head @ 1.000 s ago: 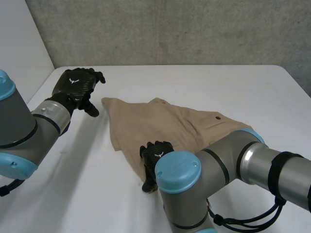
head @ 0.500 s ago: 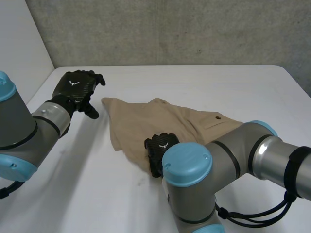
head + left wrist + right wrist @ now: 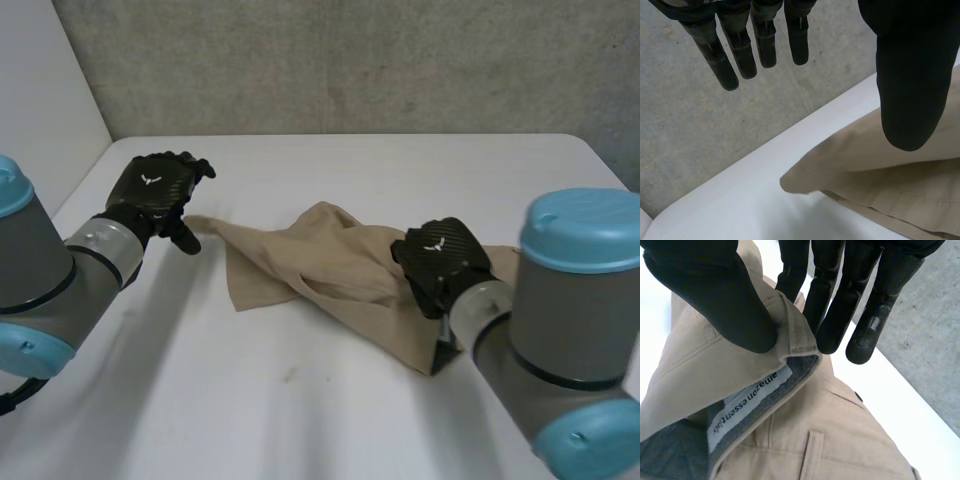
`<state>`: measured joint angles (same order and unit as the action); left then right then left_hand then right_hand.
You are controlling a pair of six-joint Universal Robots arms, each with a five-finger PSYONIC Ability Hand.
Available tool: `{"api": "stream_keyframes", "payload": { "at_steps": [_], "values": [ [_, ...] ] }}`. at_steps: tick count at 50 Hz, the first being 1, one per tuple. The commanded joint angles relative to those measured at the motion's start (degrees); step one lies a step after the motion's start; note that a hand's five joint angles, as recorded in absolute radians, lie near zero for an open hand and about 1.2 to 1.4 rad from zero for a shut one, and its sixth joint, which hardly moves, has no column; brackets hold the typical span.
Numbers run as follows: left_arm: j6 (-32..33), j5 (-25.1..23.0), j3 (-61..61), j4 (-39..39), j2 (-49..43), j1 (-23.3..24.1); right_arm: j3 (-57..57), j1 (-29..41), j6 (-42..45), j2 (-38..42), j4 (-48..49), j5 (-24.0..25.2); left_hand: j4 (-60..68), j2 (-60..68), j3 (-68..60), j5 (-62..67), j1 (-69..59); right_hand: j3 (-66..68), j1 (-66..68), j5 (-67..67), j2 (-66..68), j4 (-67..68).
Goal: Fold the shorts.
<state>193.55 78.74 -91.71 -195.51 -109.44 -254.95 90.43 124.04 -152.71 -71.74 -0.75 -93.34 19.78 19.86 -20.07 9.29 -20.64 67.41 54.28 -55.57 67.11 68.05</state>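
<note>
The table (image 3: 300, 420) is white and carries the shorts (image 3: 300, 270) at its centre. The shorts are tan. Their left part is pulled into a diagonal fold, and their right part is bunched and raised where the right hand holds it. One corner of the shorts points far-left, toward the left hand.

The right hand (image 3: 440, 260) sits at the right side of the shorts. In the right wrist view the right hand (image 3: 705, 285) grasps the waistband (image 3: 792, 340), pinching it between thumb and fingers. The waistband is turned over there, showing a grey lining and a white label (image 3: 745, 405).

The left hand (image 3: 155, 190) is at the far-left corner of the shorts. In the left wrist view the left hand (image 3: 910, 75) is released, with its fingers straight and spread away from the thumb. The thumb hangs over the corner of the shorts (image 3: 880, 165). Contact cannot be determined.
</note>
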Motion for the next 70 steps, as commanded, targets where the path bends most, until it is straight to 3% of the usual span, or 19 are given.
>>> {"api": "stream_keyframes", "payload": {
  "at_steps": [1, 11, 17, 28, 38, 42, 48, 51, 54, 57, 60, 65, 70],
  "values": [
    [0.0, -0.1, 1.5, -0.8, -4.0, 0.7, 4.6, -2.0, 1.7, -5.7, -1.6, 0.4, 0.7, 0.6, -0.4, 1.2, 0.2, 12.6, 25.7, -14.4, 12.9, 12.0],
    [0.3, 0.0, 2.9, 0.5, -8.8, 3.3, 5.4, -3.5, 1.4, -6.5, -1.2, 1.4, 1.9, 1.8, -1.6, 2.4, -1.0, 12.6, 25.7, -14.4, 12.9, 12.0],
    [0.1, 0.0, 2.4, 5.2, -7.7, 3.3, 5.5, -4.5, 1.4, -6.3, 0.9, 1.4, 2.7, 2.6, -2.4, 3.2, -1.9, 12.6, 25.7, -14.4, 12.9, 12.0],
    [-0.9, 0.1, -0.5, 12.6, 3.5, 1.6, 5.6, -5.5, 1.4, -6.0, 1.1, 1.7, 2.7, 2.6, -2.4, 3.2, -1.9, 12.6, 25.7, -14.4, 12.9, 12.0],
    [-0.9, 0.8, -5.4, 12.6, 4.0, 3.9, 5.6, -5.5, 1.4, -6.0, 1.2, 1.8, 2.7, 2.6, -2.4, 3.2, -1.9, 12.6, 25.7, -14.4, 12.9, 12.0],
    [-0.9, 2.8, -3.8, 10.5, -1.5, 4.3, 5.7, -5.4, 1.4, -6.0, 1.1, 1.8, 2.9, 2.8, -2.6, 3.4, -2.0, 12.6, 25.7, -14.4, 12.9, 12.0],
    [-0.9, 9.3, 2.1, 6.3, -8.5, 7.1, 6.3, -5.4, 1.4, -6.2, 1.1, 1.8, 12.3, 12.2, -12.0, 12.8, -11.4, 12.6, 25.7, -14.4, 12.9, 12.0],
    [-0.9, 10.8, 4.2, 5.3, -11.2, 7.4, 6.4, -5.5, 1.4, -6.4, 1.1, 1.8, 23.7, 23.6, -23.4, 24.2, -22.8, 12.6, 25.7, -14.4, 12.9, 12.0],
    [-0.8, 11.0, 5.7, 4.7, -13.1, 7.5, 6.5, -5.6, 1.4, -6.4, 1.2, 1.7, 31.8, 31.7, -31.5, 32.3, -30.9, 12.6, 25.7, -14.4, 12.9, 12.0],
    [-0.8, 11.0, 7.1, 4.2, -14.3, 7.5, 6.3, -5.7, 1.4, -6.4, 1.2, 1.7, 58.3, 58.2, -58.0, 58.8, -57.5, 12.6, 25.7, -14.4, 12.9, 12.0],
    [-0.7, 10.9, 7.2, 4.1, -13.5, 7.6, 5.6, -5.7, 1.9, -6.4, 1.1, 1.7, 60.2, 60.1, -59.9, 60.7, -59.4, 12.6, 25.7, -14.4, 12.9, 12.0],
    [-0.6, 10.5, 6.5, 4.1, -3.1, 9.0, 3.8, -7.4, 2.5, -6.9, 0.5, 1.7, 60.2, 60.1, -59.9, 60.7, -59.4, 12.6, 25.7, -14.4, 12.9, 12.0],
    [-0.5, 10.4, 7.9, 4.2, 10.0, 11.3, -0.1, -8.0, 2.3, -15.3, -0.5, 1.8, 60.2, 60.1, -59.9, 60.7, -59.4, 12.6, 25.7, -14.4, 12.9, 12.0]
  ]
}}
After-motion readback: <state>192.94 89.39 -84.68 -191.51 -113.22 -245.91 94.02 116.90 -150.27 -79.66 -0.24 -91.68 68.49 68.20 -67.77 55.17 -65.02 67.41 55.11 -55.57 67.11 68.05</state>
